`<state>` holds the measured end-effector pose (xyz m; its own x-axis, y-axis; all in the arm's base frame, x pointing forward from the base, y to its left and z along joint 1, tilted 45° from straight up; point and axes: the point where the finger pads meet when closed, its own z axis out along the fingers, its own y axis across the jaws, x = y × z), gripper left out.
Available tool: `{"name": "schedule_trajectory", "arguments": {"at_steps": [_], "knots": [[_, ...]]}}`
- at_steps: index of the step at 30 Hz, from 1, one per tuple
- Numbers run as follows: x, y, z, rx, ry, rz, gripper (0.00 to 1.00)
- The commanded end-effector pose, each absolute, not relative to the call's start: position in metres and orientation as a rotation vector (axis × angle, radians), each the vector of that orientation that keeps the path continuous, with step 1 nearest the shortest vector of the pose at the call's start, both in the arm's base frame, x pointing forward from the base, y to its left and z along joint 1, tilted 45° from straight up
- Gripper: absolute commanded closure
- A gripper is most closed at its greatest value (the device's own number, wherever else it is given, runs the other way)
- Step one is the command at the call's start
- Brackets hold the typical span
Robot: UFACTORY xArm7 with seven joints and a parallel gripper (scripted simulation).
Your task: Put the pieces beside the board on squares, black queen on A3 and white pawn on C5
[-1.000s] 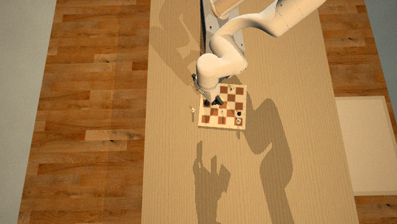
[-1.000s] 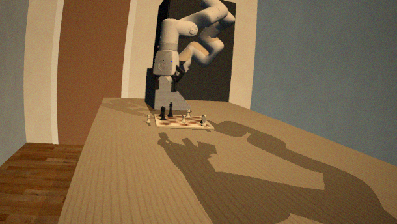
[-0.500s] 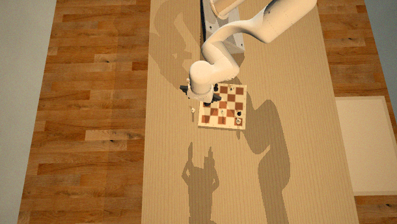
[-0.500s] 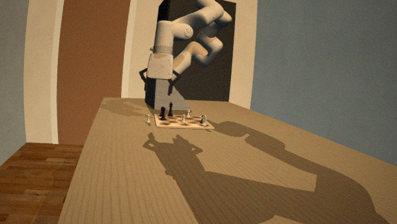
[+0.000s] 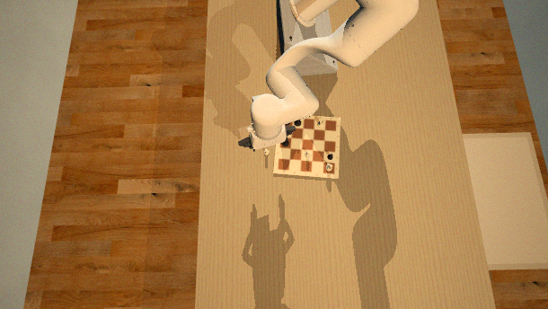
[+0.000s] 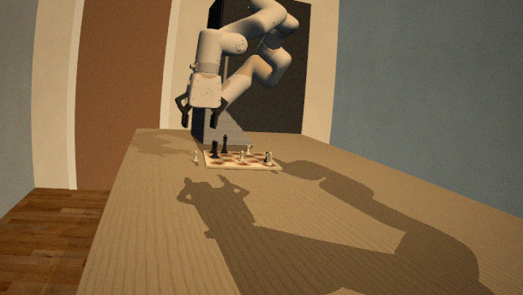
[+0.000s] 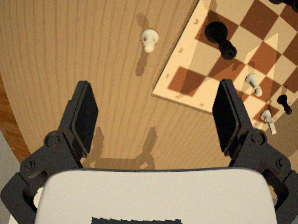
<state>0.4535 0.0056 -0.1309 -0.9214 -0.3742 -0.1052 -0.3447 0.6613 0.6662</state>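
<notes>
The white pawn [image 5: 266, 152] [image 6: 195, 157] [image 7: 149, 39] stands upright on the table just left of the chessboard [image 5: 310, 174] [image 6: 240, 167] [image 7: 193, 102]. The black queen [image 5: 285, 144] [image 6: 214, 149] [image 7: 221, 35] stands upright on a square in the board's edge column nearest the pawn. My gripper [image 5: 268, 136] [image 6: 199, 121] [image 7: 155, 94] is open wide and empty. It hangs high above the table, over the gap between the pawn and the board's edge, touching neither piece.
A tall black piece [image 6: 225, 144] stands behind the queen. The arm's base block [image 5: 310, 54] is behind the board. A pale mat [image 5: 503, 198] lies on the floor.
</notes>
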Motion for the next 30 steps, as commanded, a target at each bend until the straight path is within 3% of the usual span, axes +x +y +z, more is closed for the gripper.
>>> {"name": "schedule_trajectory", "arguments": {"at_steps": [1, 4, 5, 14, 30], "knots": [[0.4583, 0.0018, -0.1340, 1.023, -2.822, -1.171, 0.00], [0.4585, 0.0017, -0.1342, 1.190, -2.800, -1.182, 0.00], [0.4585, 0.0017, -0.1342, 1.250, -2.790, -1.185, 0.66], [0.4585, 0.0017, -0.1342, 1.778, -2.662, -1.218, 0.66], [0.4585, 0.0017, -0.1342, 1.778, -2.662, -1.218, 0.66]]}}
